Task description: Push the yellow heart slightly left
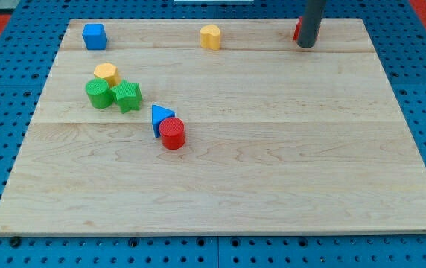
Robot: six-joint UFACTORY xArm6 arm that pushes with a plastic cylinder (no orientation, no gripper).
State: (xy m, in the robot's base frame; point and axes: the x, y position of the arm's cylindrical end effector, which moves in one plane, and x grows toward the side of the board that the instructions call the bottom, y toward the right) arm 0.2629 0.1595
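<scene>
Yellow heart (210,36) at board's top, my tip (304,45) well right

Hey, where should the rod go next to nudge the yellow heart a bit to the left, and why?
Probably slide my tip toward the view's left along the board's top edge, stopping just right of the yellow heart. The tip now sits far to the heart's right, beside a partly hidden red block, with bare board between them, so a leftward push needs that approach first.

Clear btwn my tip (305,45) & yellow heart (210,36); left too
</scene>
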